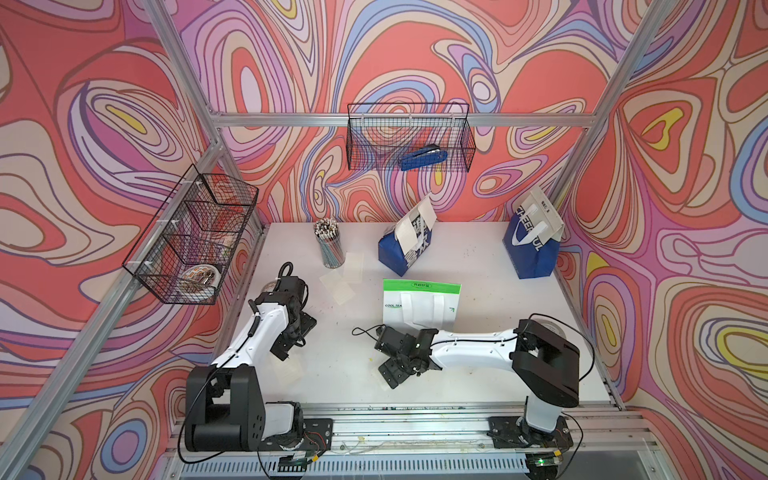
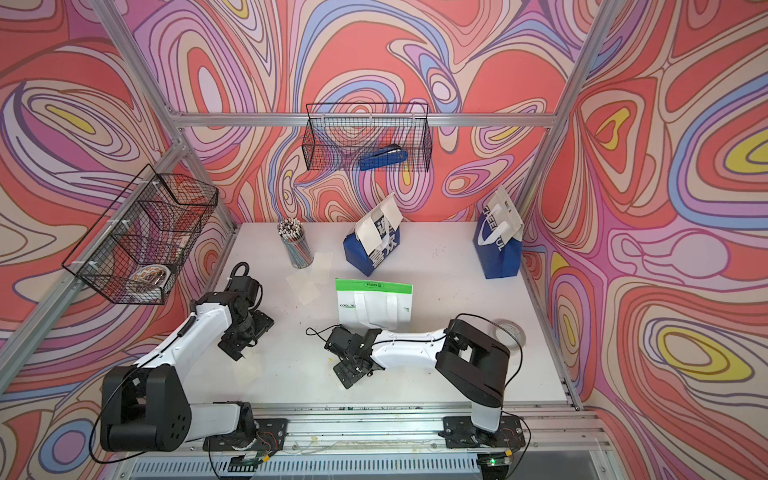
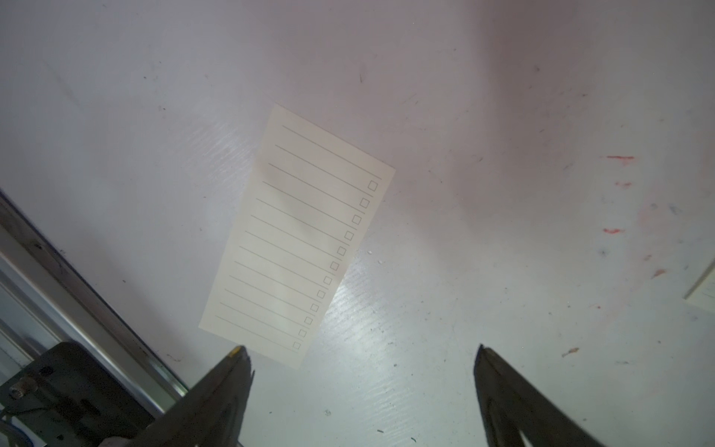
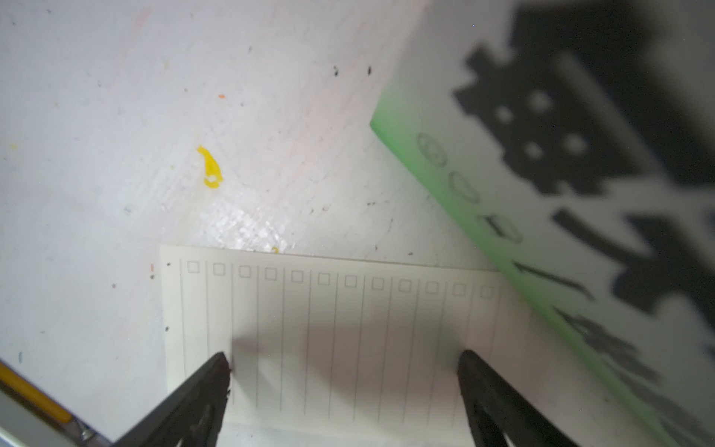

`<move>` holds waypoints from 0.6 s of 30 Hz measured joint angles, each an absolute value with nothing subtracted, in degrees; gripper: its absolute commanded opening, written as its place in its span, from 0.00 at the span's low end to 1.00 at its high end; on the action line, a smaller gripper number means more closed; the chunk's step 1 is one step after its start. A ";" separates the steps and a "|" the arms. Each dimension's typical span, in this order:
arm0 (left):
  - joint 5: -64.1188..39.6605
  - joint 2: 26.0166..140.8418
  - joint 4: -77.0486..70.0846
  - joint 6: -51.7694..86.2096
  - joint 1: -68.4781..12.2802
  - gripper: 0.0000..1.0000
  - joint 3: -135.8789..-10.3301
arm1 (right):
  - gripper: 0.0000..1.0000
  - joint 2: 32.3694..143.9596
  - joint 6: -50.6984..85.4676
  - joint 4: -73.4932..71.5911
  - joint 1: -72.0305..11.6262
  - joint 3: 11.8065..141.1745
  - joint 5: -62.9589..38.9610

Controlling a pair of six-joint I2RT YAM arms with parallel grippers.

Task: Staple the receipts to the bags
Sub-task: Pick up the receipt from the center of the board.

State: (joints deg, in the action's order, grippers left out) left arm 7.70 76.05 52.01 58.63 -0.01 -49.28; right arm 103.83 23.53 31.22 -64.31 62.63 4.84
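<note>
Around the white table [image 1: 478, 266] rise swirl-patterned walls [image 1: 415, 50].

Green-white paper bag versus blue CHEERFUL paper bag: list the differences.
The green-white paper bag stands upright; the blue CHEERFUL paper bag stands upright at the back. The green-white bag is mostly white with a green band; the CHEERFUL bag is mostly blue. Both have white handles.

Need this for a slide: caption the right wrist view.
Right gripper, jaws apart, over a lined checkbox receipt lying flat beside the green-white bag on the table.
</note>
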 measured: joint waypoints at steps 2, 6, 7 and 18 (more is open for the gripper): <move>7.81 75.99 51.90 58.61 -0.01 0.92 -49.28 | 0.84 103.83 23.09 31.27 -63.75 62.65 4.21; 7.79 75.44 51.68 58.61 -0.01 0.91 -49.08 | 0.78 104.09 21.61 31.55 -63.26 63.00 3.66; 7.79 75.24 51.64 58.61 -0.01 0.91 -48.99 | 0.74 104.29 20.99 31.75 -63.29 63.16 3.77; 7.55 74.70 50.65 59.00 -0.01 0.90 -46.70 | 0.32 109.49 12.86 35.46 -66.04 70.32 4.25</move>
State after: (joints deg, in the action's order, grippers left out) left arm 7.55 74.70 50.65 59.00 -0.01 -46.70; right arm 109.49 12.86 35.46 -66.04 70.32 4.25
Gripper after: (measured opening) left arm 0.901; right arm 0.396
